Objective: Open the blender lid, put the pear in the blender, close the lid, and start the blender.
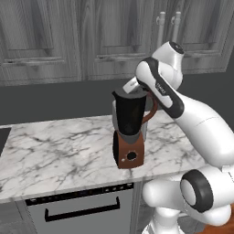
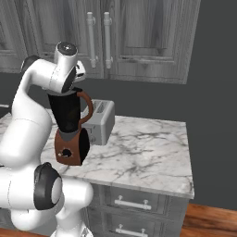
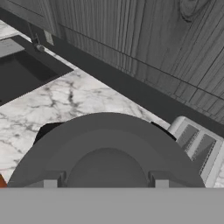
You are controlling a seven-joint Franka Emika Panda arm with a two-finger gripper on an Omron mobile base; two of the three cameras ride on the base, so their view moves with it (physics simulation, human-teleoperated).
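Gripper: gripper [image 3: 106, 186] right on the lid [image 3: 105, 153], tips at either side of its raised knob; whether it clamps, cannot tell.
Lid: on top of the blender [image 1: 130, 132]; likely light, rigid, smooth; the knob is the best hold.
Blender: tall, probably top-heavy; stands near the counter's front edge.
Counter: marble counter [image 1: 59, 151], flat, slick.
Behind: toaster [image 2: 99, 121] just beyond the blender.
Room: grey cabinets [image 2: 139, 37] above.

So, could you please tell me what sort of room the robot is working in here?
A kitchen, rendered rather than real. A marble counter runs under grey wood cabinets, with a blender and a toaster standing on it, and what looks like a dishwasher front below.
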